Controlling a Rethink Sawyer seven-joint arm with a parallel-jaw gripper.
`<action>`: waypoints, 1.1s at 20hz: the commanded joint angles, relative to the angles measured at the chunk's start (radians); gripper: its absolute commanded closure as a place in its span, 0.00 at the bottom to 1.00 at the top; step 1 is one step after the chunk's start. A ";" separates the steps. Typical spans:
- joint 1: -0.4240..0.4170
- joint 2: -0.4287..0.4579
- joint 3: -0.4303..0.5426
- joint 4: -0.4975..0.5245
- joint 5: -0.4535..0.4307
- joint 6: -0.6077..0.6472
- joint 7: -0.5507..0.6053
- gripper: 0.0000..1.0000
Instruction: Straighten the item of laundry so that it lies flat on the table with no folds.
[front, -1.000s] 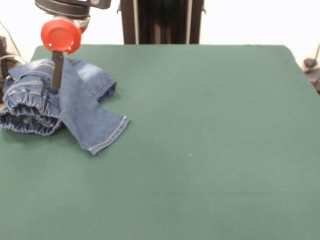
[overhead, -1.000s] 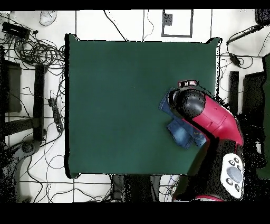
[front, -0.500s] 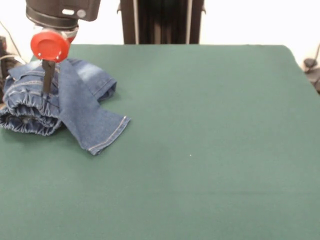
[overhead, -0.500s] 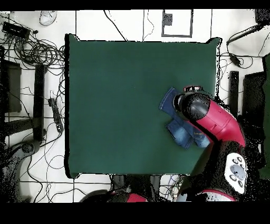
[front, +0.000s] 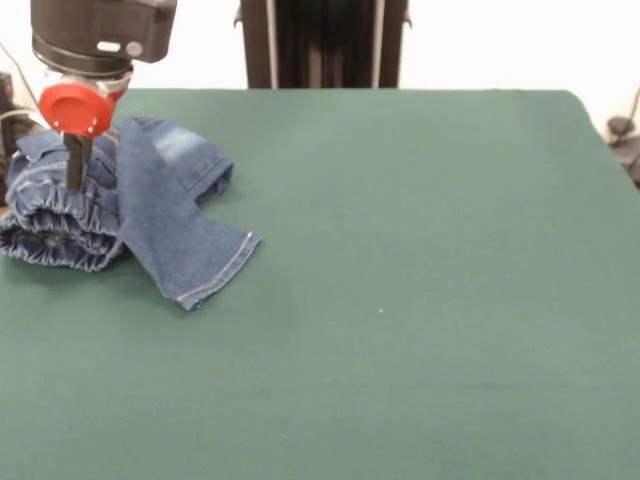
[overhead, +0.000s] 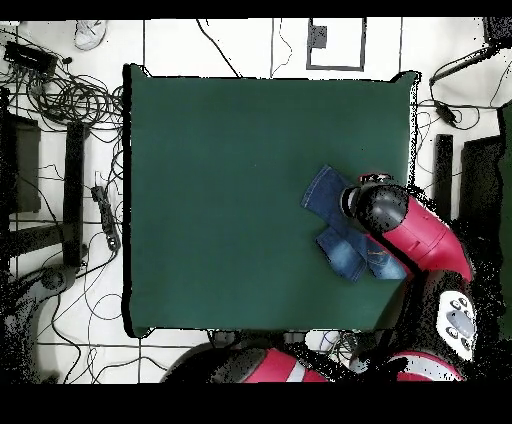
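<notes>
The item of laundry (front: 150, 205), blue denim jeans, lies crumpled at the far left of the green table (front: 420, 260). Its waistband is bunched in rolls at the left edge, and one hemmed leg points toward the middle. My gripper (front: 73, 178) hangs under a red disc and points down above the bunched waistband. It does not hold the cloth. In the overhead view the red arm (overhead: 400, 225) covers the right part of the jeans (overhead: 332, 215), close to the right edge of the table (overhead: 230, 180).
The jeans sit right at the table's side edge. Tangled cables (overhead: 60, 95) lie on the floor on one side of the table, and black stands (overhead: 443, 165) are on the other. The wide green surface stretches away from the jeans.
The gripper has slid leftward in the front view, from the middle of the jeans to the bunched waistband. In the overhead view the arm has shifted right, uncovering more denim. The jeans have kept their shape.
</notes>
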 joint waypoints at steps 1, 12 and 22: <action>-0.001 0.083 0.059 0.010 0.040 -0.008 0.166 0.00; -0.007 0.115 0.087 0.005 0.069 -0.129 0.193 0.00; -0.005 0.095 0.025 0.000 0.050 -0.121 0.159 0.00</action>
